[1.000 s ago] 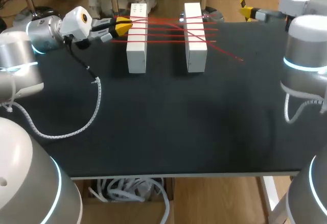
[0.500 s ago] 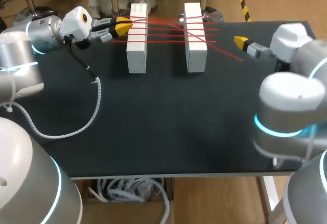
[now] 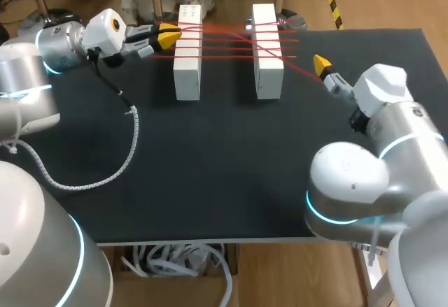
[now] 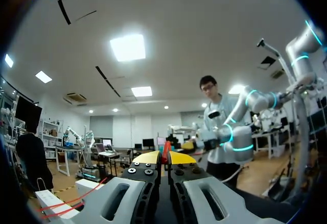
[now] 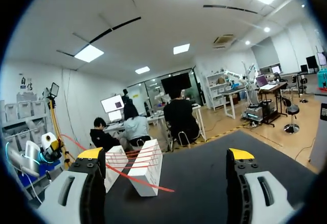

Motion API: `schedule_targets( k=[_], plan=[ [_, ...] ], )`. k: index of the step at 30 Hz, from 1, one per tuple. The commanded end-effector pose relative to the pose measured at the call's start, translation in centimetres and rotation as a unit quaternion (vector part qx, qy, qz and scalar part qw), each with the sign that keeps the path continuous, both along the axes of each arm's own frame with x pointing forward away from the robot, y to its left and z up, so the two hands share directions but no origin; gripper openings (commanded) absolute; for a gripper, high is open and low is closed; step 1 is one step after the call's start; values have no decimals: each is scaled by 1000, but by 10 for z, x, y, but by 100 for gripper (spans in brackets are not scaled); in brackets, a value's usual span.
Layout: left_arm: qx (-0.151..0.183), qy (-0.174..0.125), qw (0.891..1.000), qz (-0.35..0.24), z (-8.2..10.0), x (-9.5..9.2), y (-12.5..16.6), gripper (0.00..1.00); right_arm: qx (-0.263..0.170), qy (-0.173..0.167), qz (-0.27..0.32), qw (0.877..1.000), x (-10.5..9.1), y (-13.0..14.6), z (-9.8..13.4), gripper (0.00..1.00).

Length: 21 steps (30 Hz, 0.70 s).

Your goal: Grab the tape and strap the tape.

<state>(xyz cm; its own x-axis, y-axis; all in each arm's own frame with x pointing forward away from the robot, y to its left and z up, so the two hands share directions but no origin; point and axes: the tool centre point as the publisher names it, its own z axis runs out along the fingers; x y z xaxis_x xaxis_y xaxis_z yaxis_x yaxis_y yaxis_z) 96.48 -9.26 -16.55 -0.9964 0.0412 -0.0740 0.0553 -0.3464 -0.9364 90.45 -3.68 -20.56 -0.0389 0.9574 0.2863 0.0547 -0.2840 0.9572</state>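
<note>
Two white blocks, the left block (image 3: 187,55) and the right block (image 3: 267,55), stand on the far part of the table (image 3: 210,167), each with its long axis running 12 to 6 o'clock. We see the red tape (image 3: 231,38) strung across both in several strands that run 9 to 3 o'clock.

At 9 o'clock of the left block, the left hand (image 3: 168,36) is clenched on the tape. In its wrist view the left hand (image 4: 165,157) shows a thin red sliver pinched between the two yellow tips.

One loose tail (image 3: 302,69) leaves the right block toward 4 o'clock and sticks out in the air above the table. The right hand (image 3: 325,69) sits at that tail's outer end, released and holding nothing, so we judge it by far the nearer arm for the pick-up. From the right hand the tail's long axis points toward 10 o'clock.

In the right wrist view the loose tail (image 5: 166,187) ends ahead of the right hand (image 5: 165,154), roughly in line with the wide gap between its fingers and not touching either one.

Hidden or unclear:
- The head view shows only one yellow tip of the right hand.
- That hand covers the tail's free end there.
- We see no roll.
- We cannot tell whether the strands are stuck to the blocks.
</note>
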Motion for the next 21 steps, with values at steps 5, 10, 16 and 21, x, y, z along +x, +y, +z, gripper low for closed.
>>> schedule_targets(
  k=[5,10,16,21],
  plan=[
    [-1,0,1000,-2,-1,1,0,0,-1,-22,-47,999,1,6,-3,100],
    [-1,0,1000,-2,-1,1,0,0,103,121,-57,986,2,3,-14,100],
    [-1,0,1000,-2,-1,1,0,0,248,236,-35,939,-13,14,-25,100],
    [-1,0,1000,-2,-1,1,0,0,336,257,6,906,-28,24,-20,100]
  ],
)
